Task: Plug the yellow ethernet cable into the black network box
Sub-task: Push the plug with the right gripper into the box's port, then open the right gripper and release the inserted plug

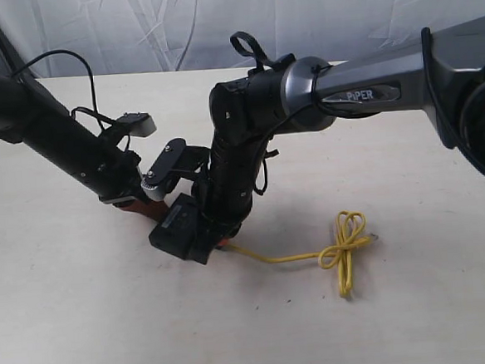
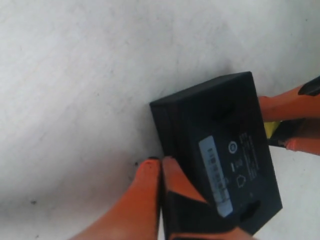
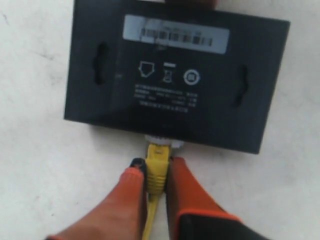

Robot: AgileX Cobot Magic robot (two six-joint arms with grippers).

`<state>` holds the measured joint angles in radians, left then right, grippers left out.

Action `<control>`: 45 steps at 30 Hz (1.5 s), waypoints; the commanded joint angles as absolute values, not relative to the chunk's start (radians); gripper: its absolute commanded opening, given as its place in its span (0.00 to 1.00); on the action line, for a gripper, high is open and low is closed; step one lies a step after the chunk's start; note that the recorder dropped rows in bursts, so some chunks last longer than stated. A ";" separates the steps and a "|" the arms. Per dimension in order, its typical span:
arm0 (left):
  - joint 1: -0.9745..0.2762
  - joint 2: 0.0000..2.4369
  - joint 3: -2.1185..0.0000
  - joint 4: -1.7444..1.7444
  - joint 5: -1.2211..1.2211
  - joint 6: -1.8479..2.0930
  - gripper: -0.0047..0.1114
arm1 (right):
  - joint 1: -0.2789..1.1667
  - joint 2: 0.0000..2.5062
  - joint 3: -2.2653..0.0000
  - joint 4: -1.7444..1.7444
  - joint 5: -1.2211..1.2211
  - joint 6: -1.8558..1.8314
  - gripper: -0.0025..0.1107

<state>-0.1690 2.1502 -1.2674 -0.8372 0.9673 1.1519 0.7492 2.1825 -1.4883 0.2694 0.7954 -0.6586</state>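
The black network box [image 1: 176, 229] lies on the table with its pale label [image 3: 176, 34] facing up. My right gripper [image 3: 156, 171] is shut on the yellow boot of the yellow ethernet cable [image 3: 156, 167], and the clear plug tip meets the port on the box [image 3: 175, 95] edge. The rest of the cable [image 1: 344, 248] trails right to its bow-like knot, with the free plug beside it. My left gripper [image 2: 159, 162] is shut with nothing between its fingers, its tips against the opposite side of the box [image 2: 220, 135]. The right gripper's orange fingers [image 2: 290, 102] show beyond the box.
The pale table [image 1: 86, 326] stretches around the box. A white curtain [image 1: 214, 17] hangs behind the table. Both black arms meet at the box, the right arm [image 1: 361, 86] reaching in from the right.
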 commanded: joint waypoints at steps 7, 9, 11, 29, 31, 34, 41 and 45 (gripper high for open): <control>-0.181 2.159 -1.267 -0.927 1.083 1.212 0.04 | 0.753 2.180 -1.512 0.305 0.671 -0.682 0.01; -0.181 2.159 -1.265 -0.927 1.079 1.212 0.04 | 0.753 2.180 -1.527 0.321 0.671 -0.682 0.01; -0.181 2.159 -1.263 -0.922 1.079 1.214 0.04 | 0.753 2.180 -1.544 0.321 0.675 -0.682 0.01; -0.179 2.159 -1.263 -0.926 1.038 1.216 0.04 | 0.745 2.144 -1.552 0.155 0.828 -0.737 0.01; -0.179 2.159 -1.263 -0.926 1.034 1.216 0.04 | 0.741 2.142 -1.552 0.112 0.893 -0.792 0.01; -0.179 2.159 -1.263 -0.926 1.034 1.216 0.04 | 0.729 2.139 -1.552 0.112 0.960 -0.826 0.01; -0.177 2.159 -1.269 -0.926 1.031 1.214 0.04 | 0.661 2.107 -1.550 0.183 1.064 -0.896 0.01; -0.177 2.159 -1.271 -0.926 1.016 1.212 0.04 | 0.618 2.099 -1.550 0.238 1.105 -0.990 0.01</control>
<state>-0.1734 2.1578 -1.2656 -0.9104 1.0259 1.2116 0.6432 2.1136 -1.5447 0.2094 1.0826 -0.9358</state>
